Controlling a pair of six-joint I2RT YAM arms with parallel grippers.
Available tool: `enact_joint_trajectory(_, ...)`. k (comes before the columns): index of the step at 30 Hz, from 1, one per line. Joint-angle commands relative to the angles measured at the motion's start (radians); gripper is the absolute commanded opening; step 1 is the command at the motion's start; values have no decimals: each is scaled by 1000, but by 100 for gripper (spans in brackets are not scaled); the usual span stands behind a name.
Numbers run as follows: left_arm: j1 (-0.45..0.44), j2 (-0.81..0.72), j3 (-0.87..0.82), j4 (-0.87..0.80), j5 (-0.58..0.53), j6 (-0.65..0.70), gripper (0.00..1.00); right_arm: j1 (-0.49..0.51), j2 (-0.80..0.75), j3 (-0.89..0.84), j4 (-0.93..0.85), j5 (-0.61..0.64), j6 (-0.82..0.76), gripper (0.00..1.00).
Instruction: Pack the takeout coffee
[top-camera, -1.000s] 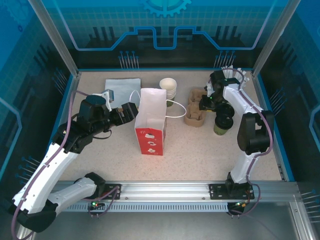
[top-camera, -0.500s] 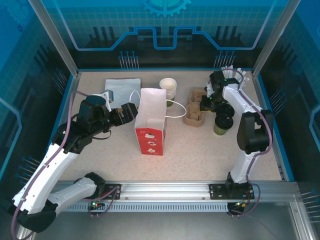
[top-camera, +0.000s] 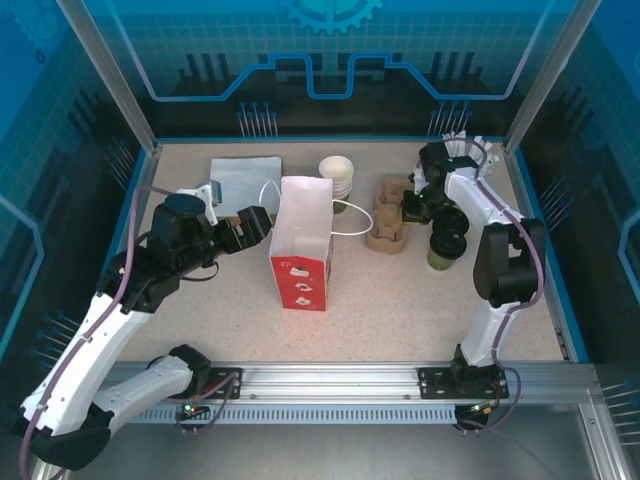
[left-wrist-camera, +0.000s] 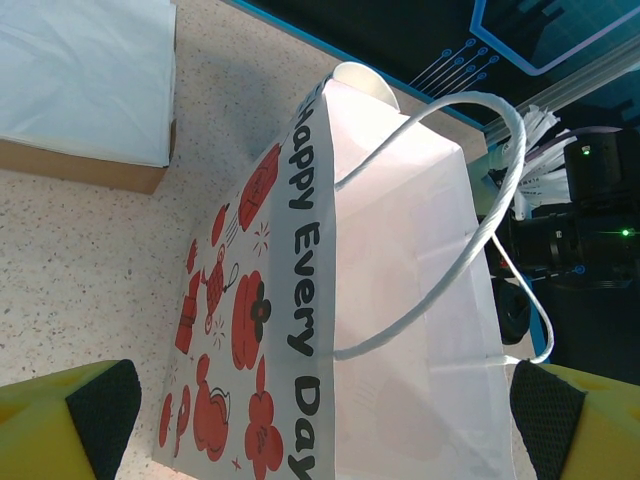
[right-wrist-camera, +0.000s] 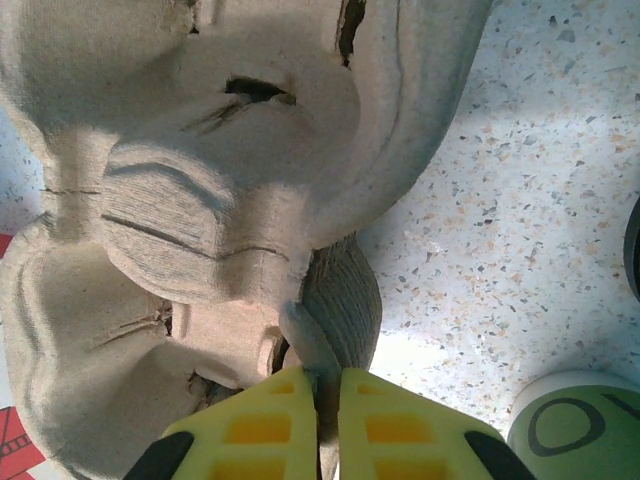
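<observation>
takeout coffee (top-camera: 438, 258): green paper cup, upright on the tabletop (top-camera: 400, 300), just right of the cup carrier (top-camera: 388, 228) with bare surface between them; well apart from the paper bag (top-camera: 300, 240)
takeout coffee, right wrist view (right-wrist-camera: 575, 435): white rim and green printed wall at the lower right corner, clear of the fingers
right claw (right-wrist-camera: 328, 385): yellow fingers pressed together, clamped on a thin upright wall at the edge of the cup carrier (right-wrist-camera: 200, 200); seen from above it sits at the carrier's right side (top-camera: 410, 208)
cup carrier: brown moulded pulp, lying flat on the tabletop (right-wrist-camera: 520, 200), right of the paper bag
left claw (top-camera: 255, 222): fingers spread wide apart, nothing held, just left of the paper bag; its wrist view (left-wrist-camera: 322, 400) shows one fingertip at each lower corner
paper bag (left-wrist-camera: 400, 250): white, red print, standing upright with its mouth open; its white loop handles stick out to the left and right
</observation>
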Motion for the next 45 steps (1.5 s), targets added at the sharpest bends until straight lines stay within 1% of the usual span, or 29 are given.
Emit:
enact_joint_trajectory(1,-7,-8,22,-20,-27,32,99,-2,-8,3,-12,-44,3,8)
enact_joint_trajectory(11,-7,-24,27,-30,-41,37,99,-52,-69,-57,33,-136,4,0)
enact_joint_trajectory(19,-7,-24,30,-23,-42,38,99,-87,-115,-109,70,-202,9,0)
enact_joint_trajectory(26,-7,-22,38,-15,-44,33,99,-110,-122,-130,89,-268,8,0)
enact_joint_trajectory(36,-7,-10,43,-3,-41,35,99,-126,-111,-172,113,-299,16,0)
enact_joint_trajectory(43,-6,-6,50,7,-20,38,99,-113,-91,-199,191,-394,86,0)
enact_joint_trajectory(45,-7,-5,57,15,-8,44,99,-112,-91,-217,224,-438,117,0)
